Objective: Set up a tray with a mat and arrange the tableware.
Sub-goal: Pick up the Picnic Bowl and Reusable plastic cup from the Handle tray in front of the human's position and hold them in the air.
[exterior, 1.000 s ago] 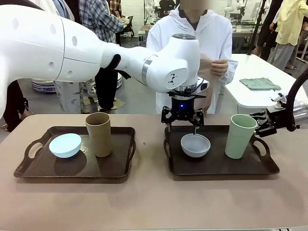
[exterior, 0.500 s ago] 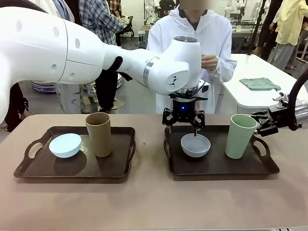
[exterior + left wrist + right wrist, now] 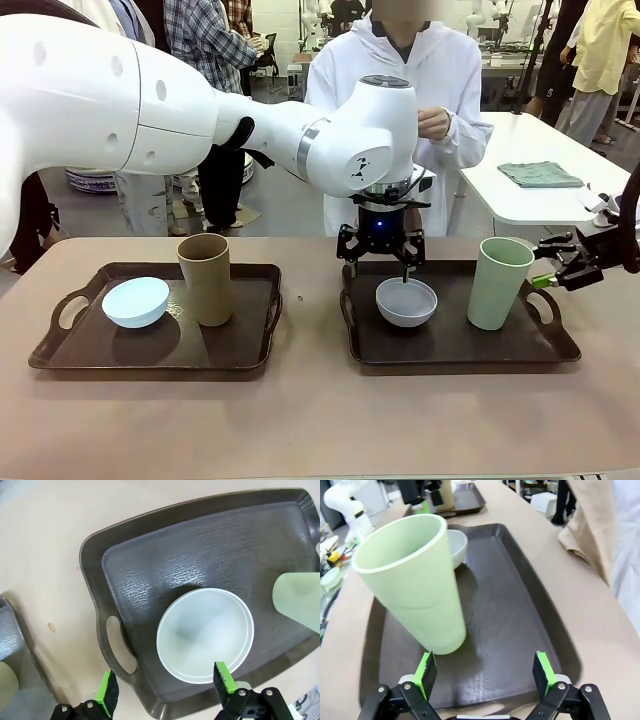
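I'm looking into a robotics lab: my left arm [image 3: 180, 110] reaches over a tan table [image 3: 300, 420], a white worktable [image 3: 530, 200] stands behind, and people [image 3: 205, 40] stand around beyond it.

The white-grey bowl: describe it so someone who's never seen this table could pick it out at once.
On the tan table, find the right tray of the two dark ones. The white-grey bowl sits in its left half, beneath the open left gripper. Its tray-mate is a tall pale green tumbler, while the pale blue bowl sits on the left tray.

Bare tray [image 3: 452, 330] between bowl [image 3: 406, 301], green tumbler [image 3: 498, 283]
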`<state>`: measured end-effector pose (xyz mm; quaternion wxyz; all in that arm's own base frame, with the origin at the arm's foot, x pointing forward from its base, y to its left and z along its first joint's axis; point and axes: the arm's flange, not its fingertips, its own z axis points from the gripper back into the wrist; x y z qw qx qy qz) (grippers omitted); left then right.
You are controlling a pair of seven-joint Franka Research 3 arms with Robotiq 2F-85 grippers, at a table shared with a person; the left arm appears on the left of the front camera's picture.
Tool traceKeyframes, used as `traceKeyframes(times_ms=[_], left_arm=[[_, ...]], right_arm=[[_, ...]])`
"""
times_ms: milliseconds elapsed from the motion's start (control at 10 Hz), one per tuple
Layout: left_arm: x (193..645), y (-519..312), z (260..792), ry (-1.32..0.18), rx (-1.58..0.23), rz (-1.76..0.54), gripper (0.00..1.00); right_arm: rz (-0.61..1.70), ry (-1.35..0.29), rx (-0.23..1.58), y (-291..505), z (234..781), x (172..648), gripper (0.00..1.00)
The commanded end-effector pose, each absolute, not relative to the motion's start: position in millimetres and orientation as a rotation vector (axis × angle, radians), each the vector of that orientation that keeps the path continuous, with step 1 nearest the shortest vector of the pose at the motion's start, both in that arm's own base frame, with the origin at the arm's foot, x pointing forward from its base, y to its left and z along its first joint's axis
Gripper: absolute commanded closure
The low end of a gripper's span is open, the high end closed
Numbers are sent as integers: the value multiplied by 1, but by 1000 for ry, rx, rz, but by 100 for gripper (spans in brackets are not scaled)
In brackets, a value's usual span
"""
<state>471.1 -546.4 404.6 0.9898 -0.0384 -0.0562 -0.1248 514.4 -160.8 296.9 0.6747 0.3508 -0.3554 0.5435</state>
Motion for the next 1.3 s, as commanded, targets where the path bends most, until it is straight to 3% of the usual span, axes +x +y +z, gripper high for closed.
traceKeyframes(times_ms=[0, 500, 1200], left_arm=[[471, -544, 402, -104, -98, -234, 0], [468, -544, 399, -106, -108, -256, 0], [481, -535, 383, -58, -103, -210, 0]], right_arm=[[1254, -768, 847, -147, 298, 498, 0], [1242, -843, 825, -122, 287, 497, 0], [1272, -792, 904, -94, 275, 492, 0]])
